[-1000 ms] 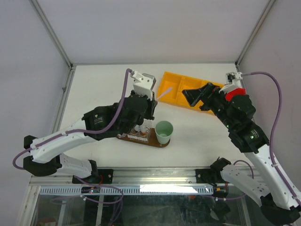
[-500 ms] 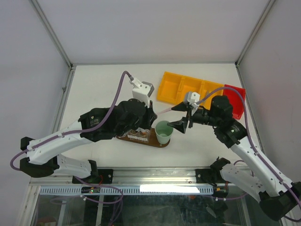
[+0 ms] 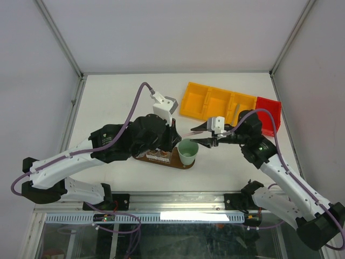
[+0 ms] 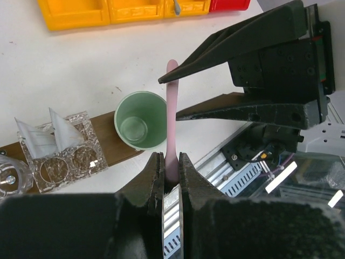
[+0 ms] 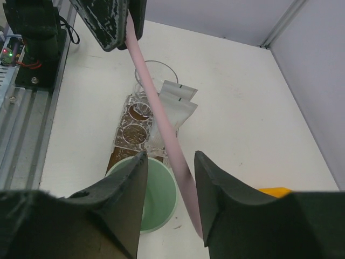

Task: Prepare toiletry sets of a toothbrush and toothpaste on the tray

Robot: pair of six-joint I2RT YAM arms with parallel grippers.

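Left gripper (image 4: 171, 157) clamped on pink brush (image 4: 172, 108) by cup (image 4: 141, 120). Right gripper (image 5: 170, 157) part open, straddling the brush tip; contact unclear.

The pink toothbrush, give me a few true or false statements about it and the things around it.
1. The left claw is shut on the pink toothbrush. True.
2. The right claw has a finger on each side of the toothbrush near its free end. True.
3. The mint-green cup lies tipped over. False: it stands upright at the end of the tray.
4. The white tubes sit in the yellow bin. False: they stand in a clear holder on the tray.
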